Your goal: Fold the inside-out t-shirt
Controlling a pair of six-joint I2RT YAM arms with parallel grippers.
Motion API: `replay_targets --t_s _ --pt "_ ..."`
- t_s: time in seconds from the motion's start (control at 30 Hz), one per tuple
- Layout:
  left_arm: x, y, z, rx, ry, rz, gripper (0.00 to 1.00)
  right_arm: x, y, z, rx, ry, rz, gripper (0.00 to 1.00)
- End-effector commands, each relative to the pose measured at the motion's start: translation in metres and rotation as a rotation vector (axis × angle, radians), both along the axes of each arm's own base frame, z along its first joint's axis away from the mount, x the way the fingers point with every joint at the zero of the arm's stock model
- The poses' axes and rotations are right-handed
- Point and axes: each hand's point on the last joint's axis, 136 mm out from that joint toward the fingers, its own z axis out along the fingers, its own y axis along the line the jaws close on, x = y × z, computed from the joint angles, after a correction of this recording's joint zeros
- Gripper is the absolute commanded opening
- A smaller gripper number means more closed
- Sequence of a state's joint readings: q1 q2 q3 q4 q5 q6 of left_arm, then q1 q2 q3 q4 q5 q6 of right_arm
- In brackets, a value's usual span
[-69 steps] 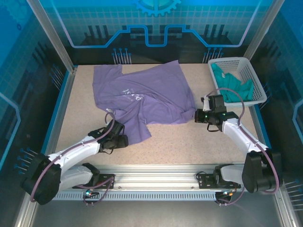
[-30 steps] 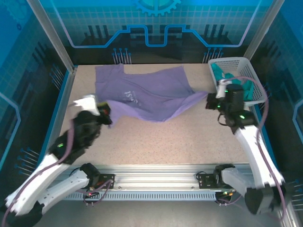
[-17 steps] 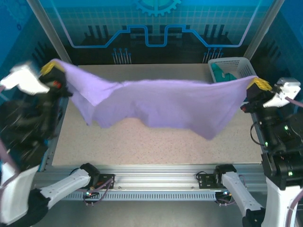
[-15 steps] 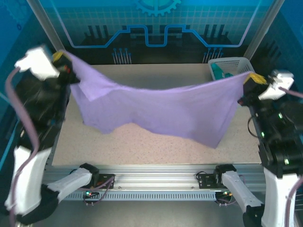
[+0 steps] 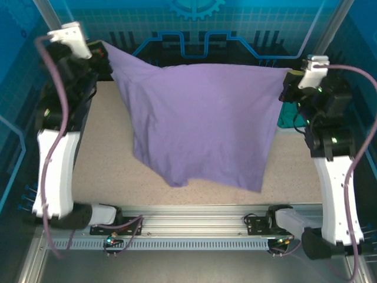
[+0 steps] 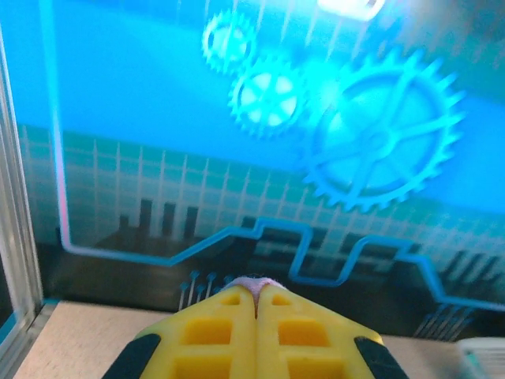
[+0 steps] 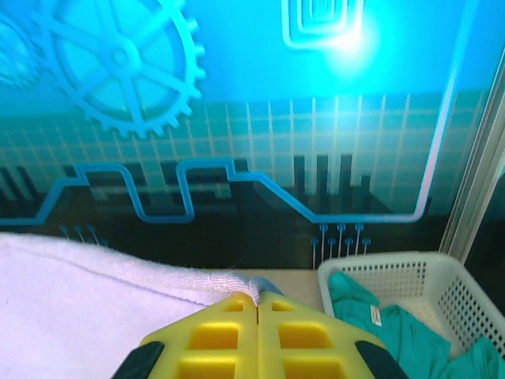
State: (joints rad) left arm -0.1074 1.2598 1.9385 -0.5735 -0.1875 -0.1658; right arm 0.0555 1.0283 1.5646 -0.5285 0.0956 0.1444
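Observation:
The lavender-purple t-shirt hangs in the air as a wide sheet, stretched between both raised arms, its lower edge dangling near the table's front. My left gripper is shut on its upper left corner; a sliver of lavender fabric peeks out between the yellow fingers. My right gripper is shut on the upper right corner; in the right wrist view the hemmed fabric runs left from the closed gripper.
A white basket holding the teal-green garment stands at the back right of the speckled table. Glass walls and metal frame posts enclose the workspace. Both arms stand tall at the sides.
Both grippers took hold of the shirt lying on the table and lifted it high and back. It now hangs spread out vertically rather than sagging low between them.

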Motion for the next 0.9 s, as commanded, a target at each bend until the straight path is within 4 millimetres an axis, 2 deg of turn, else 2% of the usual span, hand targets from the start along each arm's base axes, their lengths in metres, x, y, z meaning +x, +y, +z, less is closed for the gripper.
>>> replay_targets --t_s 0.0,0.13,0.27,0.37,0.5,0.6,0.7,0.8,0.87 --pt "-0.101 0.000 0.060 -0.063 -0.282 -0.071 0.00 -0.062 -0.004 0.038 -0.015 -0.137 0.007 0.00" --pt "-0.165 0.001 0.067 -0.072 -0.387 -0.109 0.00 -0.114 -0.008 0.046 -0.015 -0.201 -0.006 0.00" --pt "-0.212 -0.004 0.085 -0.078 -0.469 -0.170 0.00 -0.160 -0.009 0.063 -0.012 -0.274 -0.002 0.00" --pt "-0.225 -0.002 0.098 -0.061 -0.500 -0.161 0.00 -0.183 -0.010 0.078 -0.016 -0.320 -0.003 0.00" --pt "-0.220 0.001 0.118 -0.029 -0.524 -0.129 0.00 -0.195 -0.012 0.095 -0.032 -0.363 -0.016 0.00" --pt "-0.184 0.005 0.125 0.009 -0.483 -0.077 0.00 -0.184 -0.012 0.102 -0.047 -0.362 -0.020 0.00" --pt "-0.120 0.009 0.117 0.059 -0.382 -0.007 0.00 -0.148 -0.013 0.096 -0.067 -0.310 -0.036 0.00" --pt "-0.039 0.006 0.089 0.101 -0.263 0.021 0.00 -0.096 -0.015 0.078 -0.092 -0.237 -0.054 0.00" --pt "0.017 0.004 0.060 0.119 -0.179 0.030 0.00 -0.055 -0.014 0.058 -0.107 -0.175 -0.059 0.00"
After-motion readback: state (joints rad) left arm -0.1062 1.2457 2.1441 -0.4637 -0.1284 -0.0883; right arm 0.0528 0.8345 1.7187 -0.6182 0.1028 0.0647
